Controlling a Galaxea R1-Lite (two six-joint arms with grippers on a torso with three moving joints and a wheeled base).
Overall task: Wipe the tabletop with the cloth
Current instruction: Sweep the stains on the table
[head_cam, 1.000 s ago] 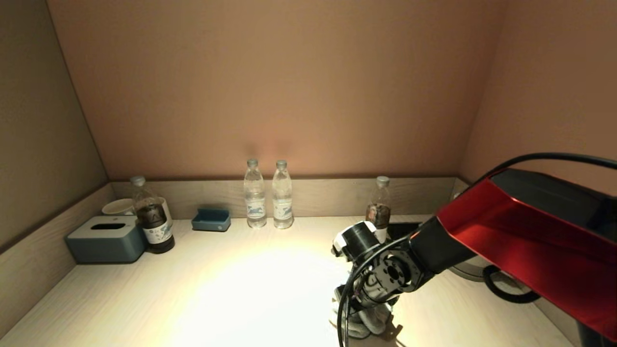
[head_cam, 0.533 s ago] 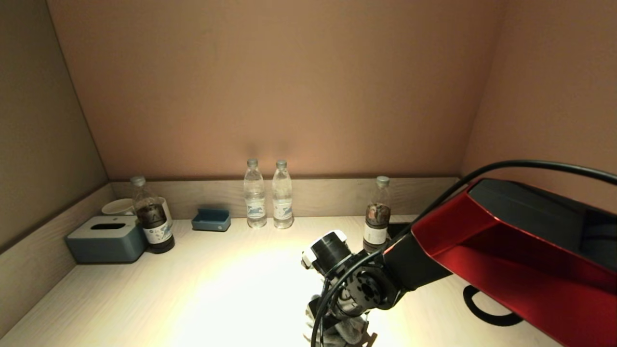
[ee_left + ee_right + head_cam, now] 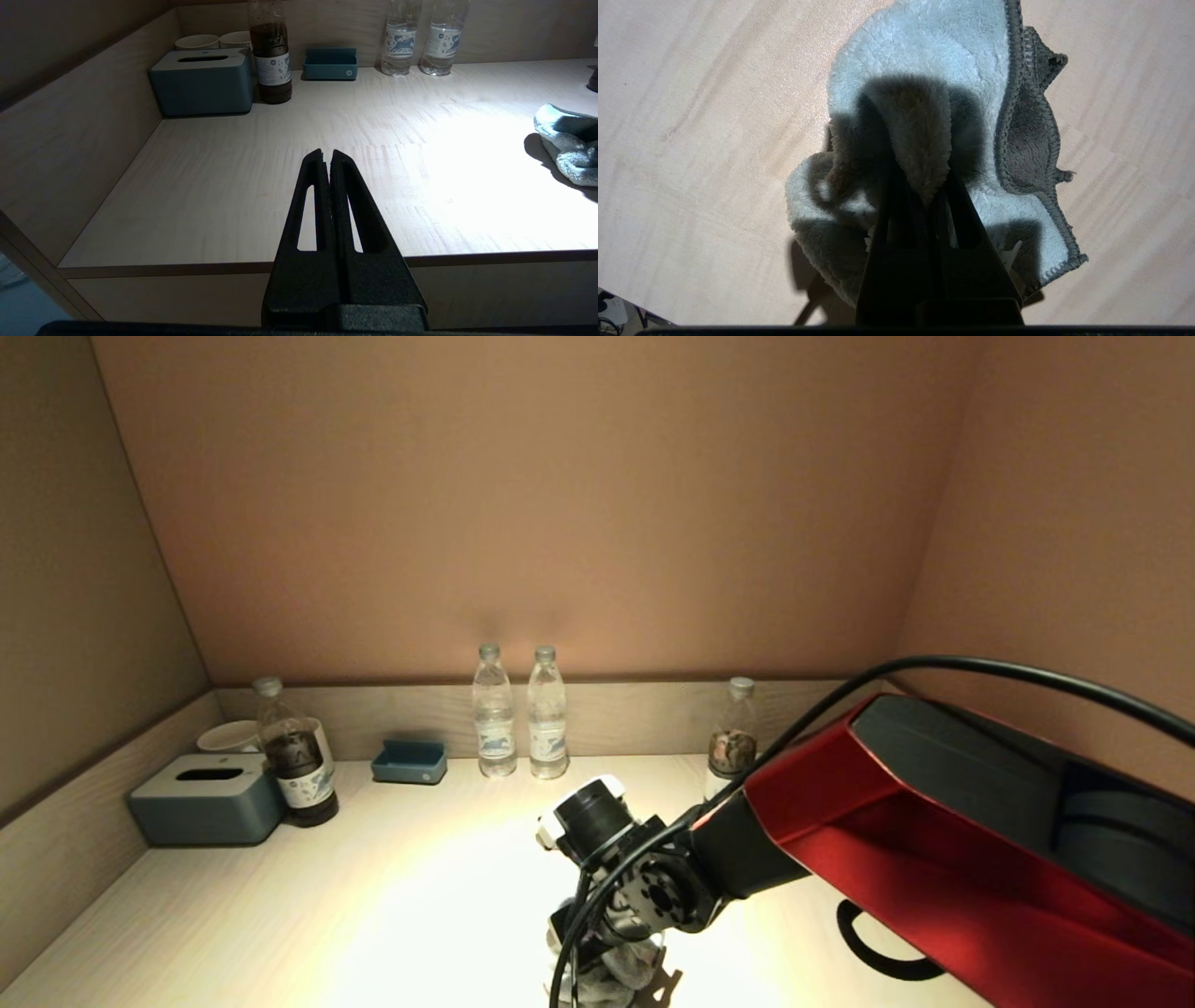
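Note:
A fluffy pale blue-grey cloth [image 3: 924, 70] lies bunched on the light wooden tabletop [image 3: 373, 896] near its front edge. It also shows under the right arm in the head view [image 3: 625, 966] and at the edge of the left wrist view [image 3: 567, 140]. My right gripper [image 3: 924, 182] points down at the table and is shut on a fold of the cloth, pressing it onto the wood. My left gripper [image 3: 326, 156] is shut and empty, held before the table's front edge on the left, apart from the cloth.
At the back stand two clear water bottles [image 3: 520, 714], a dark bottle [image 3: 733, 737] on the right, another dark bottle [image 3: 294, 756], a blue tissue box [image 3: 207, 798], cups [image 3: 229, 735] and a small blue tray [image 3: 409, 762]. A black cable loop [image 3: 878, 943] hangs from the right arm.
My right arm has slid leftward along the front of the table, dragging the cloth with it. The left arm has not moved.

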